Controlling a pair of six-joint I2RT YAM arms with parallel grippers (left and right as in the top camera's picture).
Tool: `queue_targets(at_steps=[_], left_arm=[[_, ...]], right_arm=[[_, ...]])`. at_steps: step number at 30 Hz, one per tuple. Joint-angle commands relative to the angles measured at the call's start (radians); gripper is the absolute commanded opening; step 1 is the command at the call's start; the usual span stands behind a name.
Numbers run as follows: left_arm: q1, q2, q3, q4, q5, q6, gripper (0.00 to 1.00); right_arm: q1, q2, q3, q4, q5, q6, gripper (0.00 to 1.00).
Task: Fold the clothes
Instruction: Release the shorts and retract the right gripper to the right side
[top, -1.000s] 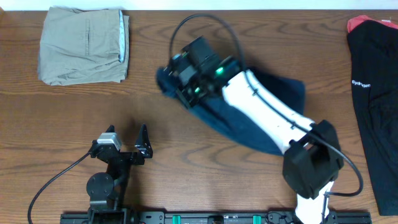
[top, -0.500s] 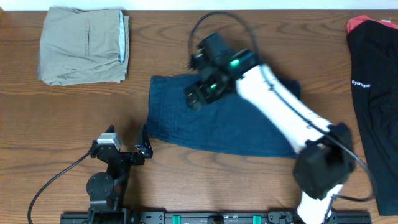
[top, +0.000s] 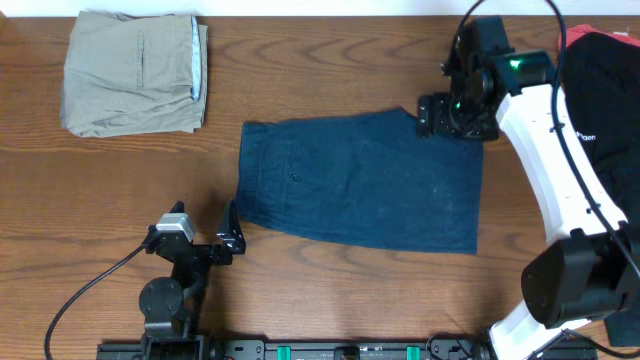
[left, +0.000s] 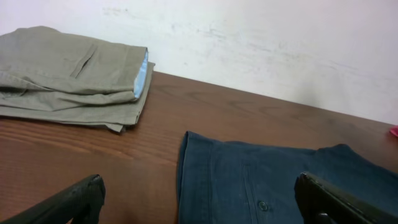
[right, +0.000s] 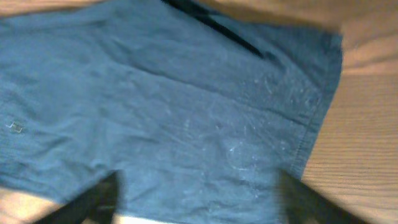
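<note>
The dark navy-blue fabric shorts (top: 360, 180) lie flat in the middle of the brown wooden worktop (top: 330, 50). Their long axis runs left to right, with the waistband end at the left and the leg hems at the right.

A second ago their left end was held up by the right arm. Half a second ago that arm was over their middle. Now the cloth is spread out and the right tool (top: 432, 115) is at the upper right corner of the shorts. The left arm has not stirred; the left tool (top: 232, 228) sits just off the lower left corner.

The left wrist view looks low across the waistband and picks out a small button (left: 263, 205), with the fingers spread wide to either side and nothing between them. The right wrist view is blurred but shows a stitched hem (right: 314, 118) and that tool's dark fingers (right: 99, 199) standing well apart over the cloth, gripping nothing.

The folded khaki-beige shorts with light-blue lining (top: 135, 72) rest at the far left corner. Only the overhead view shows the black garment with small white lettering (top: 625, 150) at the right edge.
</note>
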Motion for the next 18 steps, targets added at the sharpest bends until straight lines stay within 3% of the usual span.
queue_targets(at_steps=[1, 4, 8, 18], left_arm=[[0.005, -0.002, -0.017, -0.032, 0.014, 0.006, 0.98], [0.005, -0.002, -0.017, -0.032, 0.014, 0.006, 0.98], [0.005, -0.002, -0.017, -0.032, 0.014, 0.006, 0.98], [0.005, -0.002, -0.017, -0.032, 0.014, 0.006, 0.98]], right_arm=[[-0.008, 0.023, -0.136, 0.079, 0.031, 0.016, 0.4], [-0.01, 0.023, -0.229, 0.175, 0.047, 0.027, 0.18], [-0.01, 0.023, -0.329, 0.298, 0.126, 0.096, 0.06], [-0.028, 0.025, -0.512, 0.512, 0.204, 0.174, 0.01]])
